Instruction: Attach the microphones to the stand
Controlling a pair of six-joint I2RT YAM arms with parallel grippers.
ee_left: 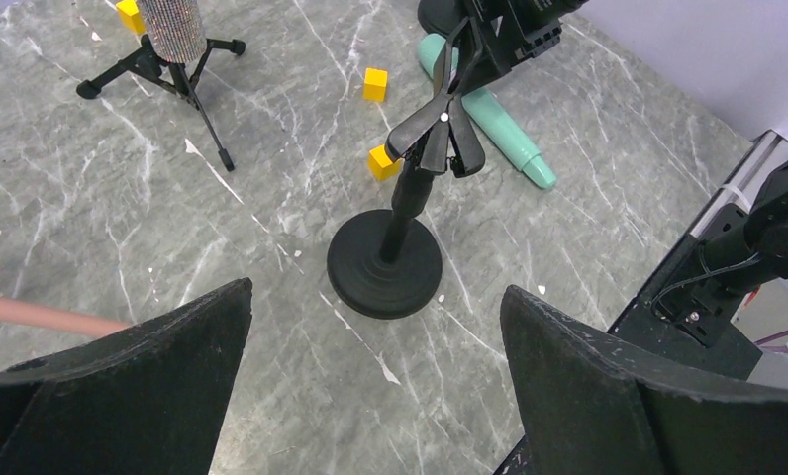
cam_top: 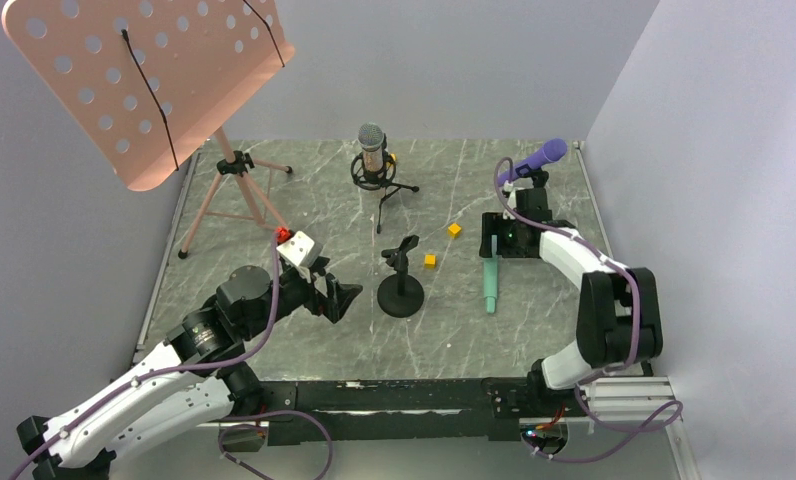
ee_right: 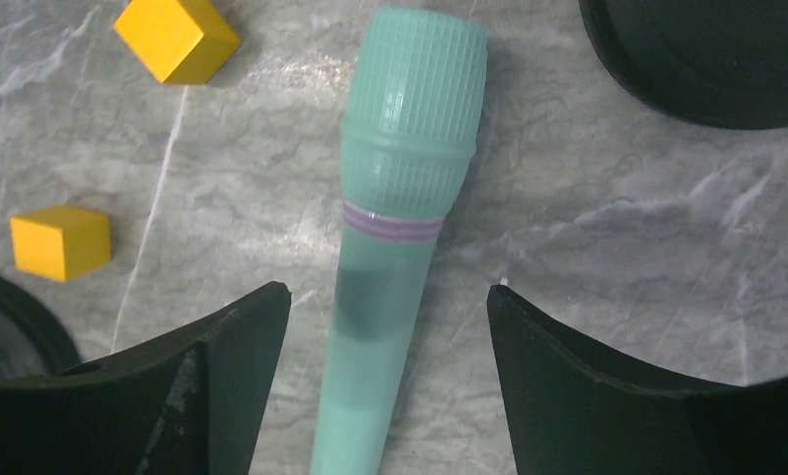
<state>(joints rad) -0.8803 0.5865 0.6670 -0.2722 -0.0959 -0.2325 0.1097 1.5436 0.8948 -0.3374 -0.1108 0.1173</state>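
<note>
Mint green microphone [ee_right: 400, 178]: lies flat on the grey marbled table [cam_top: 304, 200], right of centre, head toward the far side, on no stand.
Right gripper [ee_right: 388, 292]: over its handle, jaws open, one finger on either side and apart from it.
Purple microphone [cam_top: 539, 158]: tilted in a mount at far right.
Glittery silver-pink microphone [cam_top: 372, 148]: upright in a tripod holder, far centre.
Round-base stand [ee_left: 410, 198]: mid-table, clip empty.
Left gripper [ee_left: 377, 289]: jaws open, empty, facing that stand, apart from it.
Yellow cubes [cam_top: 430, 261]: three, two between stand and green microphone, one behind the glittery microphone.
</note>
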